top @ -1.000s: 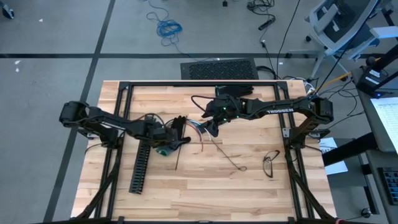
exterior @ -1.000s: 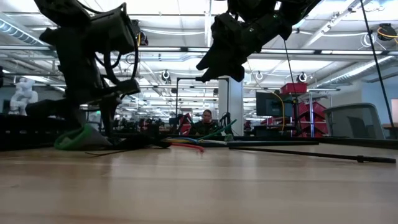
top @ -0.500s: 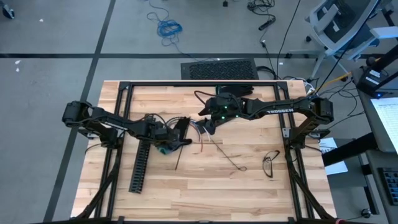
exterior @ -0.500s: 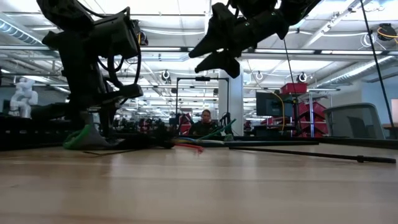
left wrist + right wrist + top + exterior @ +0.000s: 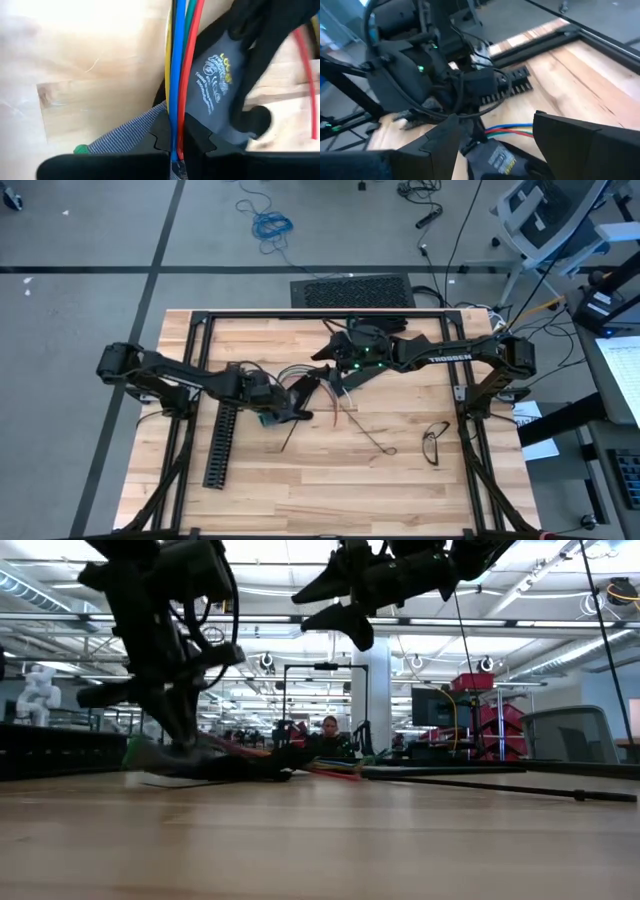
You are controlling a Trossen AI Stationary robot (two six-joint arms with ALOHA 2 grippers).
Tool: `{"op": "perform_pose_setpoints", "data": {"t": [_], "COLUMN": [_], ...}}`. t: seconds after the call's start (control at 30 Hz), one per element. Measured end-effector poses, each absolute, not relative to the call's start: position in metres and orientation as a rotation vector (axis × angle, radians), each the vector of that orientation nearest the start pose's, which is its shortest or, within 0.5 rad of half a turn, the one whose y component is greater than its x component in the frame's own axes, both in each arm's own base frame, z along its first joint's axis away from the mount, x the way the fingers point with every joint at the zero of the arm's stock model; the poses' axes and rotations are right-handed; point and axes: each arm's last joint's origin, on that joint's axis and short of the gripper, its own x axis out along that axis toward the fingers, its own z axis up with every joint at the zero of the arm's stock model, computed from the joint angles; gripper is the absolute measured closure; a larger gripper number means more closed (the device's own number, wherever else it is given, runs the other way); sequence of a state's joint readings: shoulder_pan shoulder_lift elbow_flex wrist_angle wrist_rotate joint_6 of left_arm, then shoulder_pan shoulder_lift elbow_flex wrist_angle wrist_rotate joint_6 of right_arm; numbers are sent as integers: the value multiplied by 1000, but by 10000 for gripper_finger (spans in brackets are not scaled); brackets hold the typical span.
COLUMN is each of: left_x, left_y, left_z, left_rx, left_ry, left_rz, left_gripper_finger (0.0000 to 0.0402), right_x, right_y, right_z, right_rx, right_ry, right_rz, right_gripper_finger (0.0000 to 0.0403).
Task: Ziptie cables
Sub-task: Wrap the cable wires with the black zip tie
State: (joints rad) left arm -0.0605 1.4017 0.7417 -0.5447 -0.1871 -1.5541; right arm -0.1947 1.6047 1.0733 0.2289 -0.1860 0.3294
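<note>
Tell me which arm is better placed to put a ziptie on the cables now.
Probably the right. The left gripper is shut on the cables and low at the table. The right gripper is open, raised and beside the bundle.

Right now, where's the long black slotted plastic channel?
In the high view, the long black slotted plastic channel lies lengthwise on the table's left half, beneath the left arm, beside the left gripper.

Wooden table (image 5: pixel 300 490): cables (image 5: pixel 345 415), black slotted channel (image 5: pixel 220 442), perhaps eyeglasses (image 5: pixel 435 442).
</note>
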Motion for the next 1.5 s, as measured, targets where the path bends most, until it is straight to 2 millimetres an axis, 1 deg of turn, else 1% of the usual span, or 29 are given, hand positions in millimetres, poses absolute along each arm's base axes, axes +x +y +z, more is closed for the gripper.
{"op": "perform_pose_setpoints", "data": {"t": [0.07,0.2,0.3,0.4,0.5,0.6,0.67,0.8,0.87,0.9,1.0,1.07,1.13,1.27,1.33,1.4,1.5], "left_x": [236,232,225,209,204,203,203,205,209,212,226,231,232,229,227,225,221], "left_y": [-9,-9,-8,-4,-1,2,3,3,4,4,1,-3,-6,-8,-8,-6,1], "left_z": [179,199,208,211,217,226,229,234,236,239,252,258,258,254,255,258,263], "left_rx": [-1205,-1240,-1215,-1205,-1210,-1193,-1196,-1148,-1153,-1139,-1007,-937,-921,-898,-882,-835,-733], "left_ry": [827,759,763,800,674,543,515,512,467,442,381,414,479,573,573,541,466], "left_rz": [983,917,878,965,1058,1056,1042,963,942,903,699,537,440,379,379,405,507], "left_gripper_finger": [381,382,381,361,348,353,360,368,375,382,395,395,397,398,398,399,399], "right_x": [357,359,359,360,360,360,360,361,361,361,359,357,353,338,328,317,304], "right_y": [-65,-63,-61,-59,-58,-57,-55,-54,-54,-54,-54,-54,-56,-56,-53,-46,-34], "right_z": [268,273,275,277,276,276,276,276,276,276,278,281,281,272,268,264,259], "right_rx": [382,378,376,401,421,421,429,439,440,439,407,370,348,323,308,306,323], "right_ry": [278,232,216,201,207,206,210,211,211,211,206,202,245,437,550,669,819], "right_rz": [-44,13,20,25,25,29,31,34,34,33,37,39,30,-1,-2,5,-3], "right_gripper_finger": [168,168,168,167,167,168,167,167,167,167,167,167,167,167,167,167,167]}}
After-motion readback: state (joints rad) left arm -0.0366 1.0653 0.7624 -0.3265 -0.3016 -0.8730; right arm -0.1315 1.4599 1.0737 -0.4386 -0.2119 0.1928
